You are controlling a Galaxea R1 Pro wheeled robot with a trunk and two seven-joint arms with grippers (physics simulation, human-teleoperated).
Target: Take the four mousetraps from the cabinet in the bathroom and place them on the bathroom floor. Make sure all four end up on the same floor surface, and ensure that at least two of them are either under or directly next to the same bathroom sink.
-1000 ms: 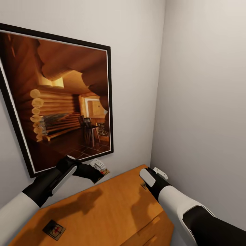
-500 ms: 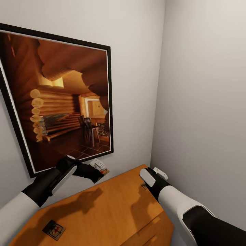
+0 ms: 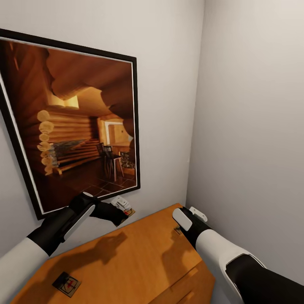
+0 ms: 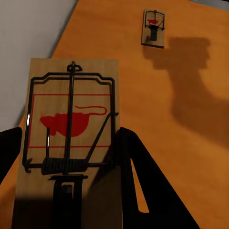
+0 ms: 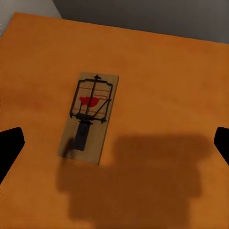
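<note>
My left gripper (image 3: 123,212) hovers over the back edge of the orange-brown cabinet (image 3: 139,261), shut on a mousetrap (image 3: 130,211). In the left wrist view that mousetrap (image 4: 71,129) lies flat between the black fingers (image 4: 138,176), red mouse mark up. Another mousetrap (image 4: 153,28) lies farther off on the cabinet top (image 4: 143,95). A mousetrap (image 3: 66,283) also rests near the cabinet's front left. My right gripper (image 3: 185,226) hangs over the cabinet's far right corner, open, above a further mousetrap (image 5: 89,117) lying flat. The sink and the bathroom floor are out of view.
A large black-framed picture (image 3: 71,126) of a log cabin interior hangs on the wall just behind the cabinet. A grey side wall (image 3: 253,126) closes the corner right beside my right arm. Drawer fronts (image 3: 190,283) show at the cabinet's front right.
</note>
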